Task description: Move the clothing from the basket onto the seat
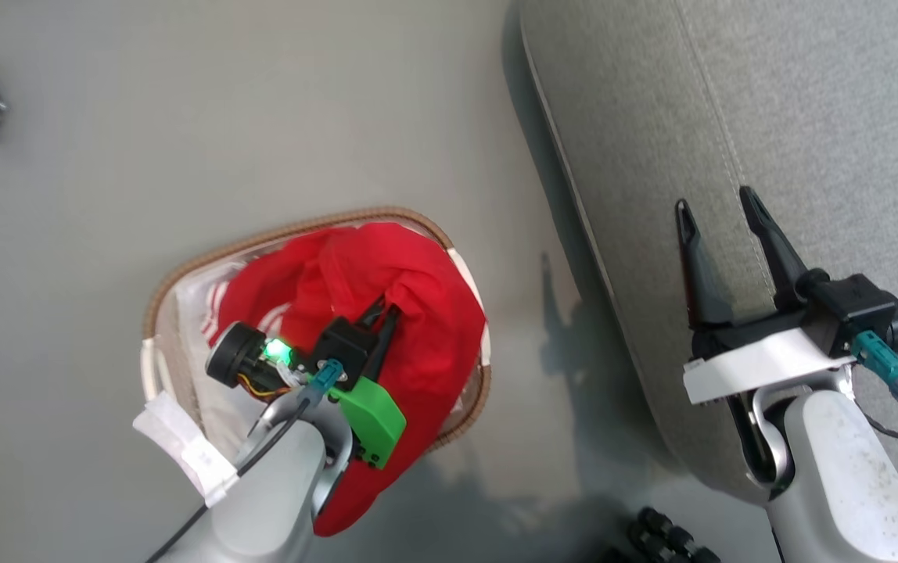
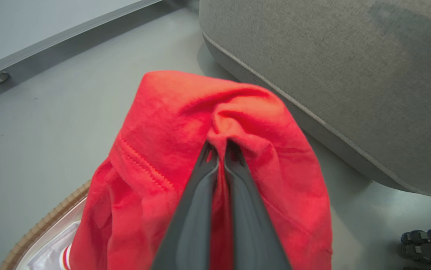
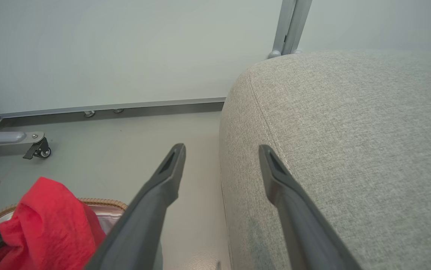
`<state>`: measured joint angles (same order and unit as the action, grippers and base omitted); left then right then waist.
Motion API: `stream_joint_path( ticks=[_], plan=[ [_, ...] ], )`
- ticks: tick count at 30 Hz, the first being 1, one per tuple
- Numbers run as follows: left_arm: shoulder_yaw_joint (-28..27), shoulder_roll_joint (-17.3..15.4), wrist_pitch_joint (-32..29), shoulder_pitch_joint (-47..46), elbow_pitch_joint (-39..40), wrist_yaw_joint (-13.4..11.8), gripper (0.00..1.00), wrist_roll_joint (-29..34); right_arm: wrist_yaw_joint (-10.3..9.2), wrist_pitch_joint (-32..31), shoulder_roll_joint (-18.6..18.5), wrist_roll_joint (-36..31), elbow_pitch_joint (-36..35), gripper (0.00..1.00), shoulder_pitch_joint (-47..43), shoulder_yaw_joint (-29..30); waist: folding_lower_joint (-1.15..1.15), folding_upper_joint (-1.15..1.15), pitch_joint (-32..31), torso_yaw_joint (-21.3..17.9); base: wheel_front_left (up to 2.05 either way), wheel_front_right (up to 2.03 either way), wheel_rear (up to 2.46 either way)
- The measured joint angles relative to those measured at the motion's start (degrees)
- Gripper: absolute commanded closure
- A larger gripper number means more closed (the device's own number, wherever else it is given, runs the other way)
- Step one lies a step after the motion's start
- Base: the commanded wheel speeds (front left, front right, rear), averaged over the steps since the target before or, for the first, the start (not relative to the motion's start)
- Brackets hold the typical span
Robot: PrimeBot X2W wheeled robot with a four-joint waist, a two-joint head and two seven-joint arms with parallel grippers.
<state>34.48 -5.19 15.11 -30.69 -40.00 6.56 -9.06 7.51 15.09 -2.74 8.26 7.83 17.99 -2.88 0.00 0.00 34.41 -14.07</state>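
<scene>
1. The clothing (image 1: 410, 313) is a bright red bundle over the basket (image 1: 277, 231). It fills most of the oval, and in the head view a long fold covers the rim nearest the robot. A bit of white striped trim (image 1: 214, 301) shows at its left edge, down against the white liner (image 1: 183, 328).
2. The left gripper (image 1: 382, 309) has the clothing. In the left wrist view its jaws are pressed nearly together on a pinch of red cloth (image 2: 170, 123), which puckers around the fingertips (image 2: 206, 150) and drapes down on both sides of them.
3. The basket stands on the grey floor (image 1: 183, 117). Its brown woven rim (image 2: 46, 221) peeps out under the cloth at the lower left of the left wrist view (the trim (image 2: 65, 258) shows there too).
4. The seat (image 1: 809, 117) is just beside the basket, with a strip of floor between them. It is grey, rounded at the edge, and a stitched seam runs along it.
5. The right gripper (image 1: 715, 202) hangs above the seat's edge, well apart from the clothing. Its jaws are spread wide with nothing between them. In the right wrist view (image 3: 222, 149) one finger lies over the floor and the other over the seat (image 3: 350, 131).
6. That view also shows the clothing (image 3: 46, 213) and the basket rim (image 3: 103, 204) at the lower left, with a pale wall (image 3: 125, 48) and a small caster (image 3: 42, 152) beyond.
</scene>
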Motion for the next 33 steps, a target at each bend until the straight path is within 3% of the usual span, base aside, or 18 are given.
stream_joint_path(
  ticks=[9, 20, 33],
  plan=[
    [-2.46, -1.19, 0.0, 4.61, 10.12, 0.24, 1.0, 0.0, 0.0, 0.0, 0.0, -2.82, 1.15, 0.0, -4.6, 2.36, 0.0, 0.0, -9.59, 3.94, 0.0, 0.0, 0.0],
    [-2.86, -3.26, -0.01, 5.23, 16.63, 0.54, 1.0, 1.23, 0.0, 0.0, -0.01, -3.75, 2.03, 0.0, -8.91, 2.91, 0.0, 0.0, -20.04, 7.84, 0.0, 0.0, 0.0],
    [-0.99, -7.76, 0.0, -8.82, 20.25, 0.83, 1.0, 1.13, 0.0, 0.0, -0.01, -3.98, 2.27, 0.0, -11.1, 1.07, 0.0, 0.0, -29.24, 10.21, 0.0, 0.0, 0.0]
  ],
)
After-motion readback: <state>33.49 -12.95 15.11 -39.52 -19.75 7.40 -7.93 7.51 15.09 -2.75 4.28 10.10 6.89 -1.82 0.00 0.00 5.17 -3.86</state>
